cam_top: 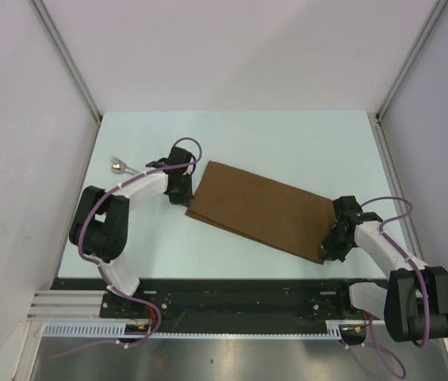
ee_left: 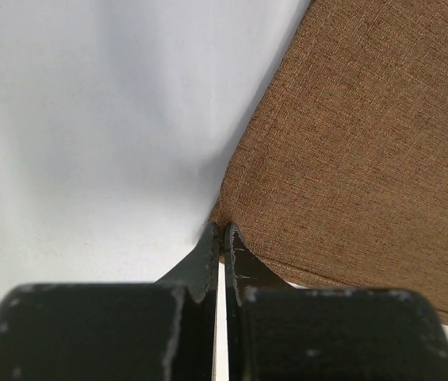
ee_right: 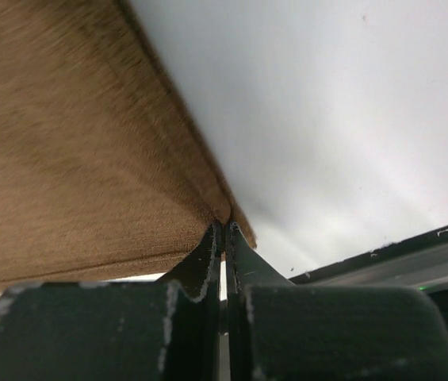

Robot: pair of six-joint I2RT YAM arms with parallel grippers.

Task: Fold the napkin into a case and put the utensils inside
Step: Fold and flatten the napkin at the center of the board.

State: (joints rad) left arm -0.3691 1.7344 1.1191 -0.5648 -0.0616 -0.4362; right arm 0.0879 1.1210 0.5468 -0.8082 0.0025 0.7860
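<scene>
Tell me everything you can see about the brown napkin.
The napkin is a brown, woven-looking cloth, folded into a long rectangle of at least two layers. It is spread diagonally over the pale table, from far left to near right. The left fingers pinch a corner at its left end, and the right fingers pinch one at its right end.

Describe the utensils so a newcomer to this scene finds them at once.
On the pale table, look at the far-left area, left of the left gripper. The utensils lie there together: tiny, shiny silver, unlike the large brown napkin mid-table.
</scene>
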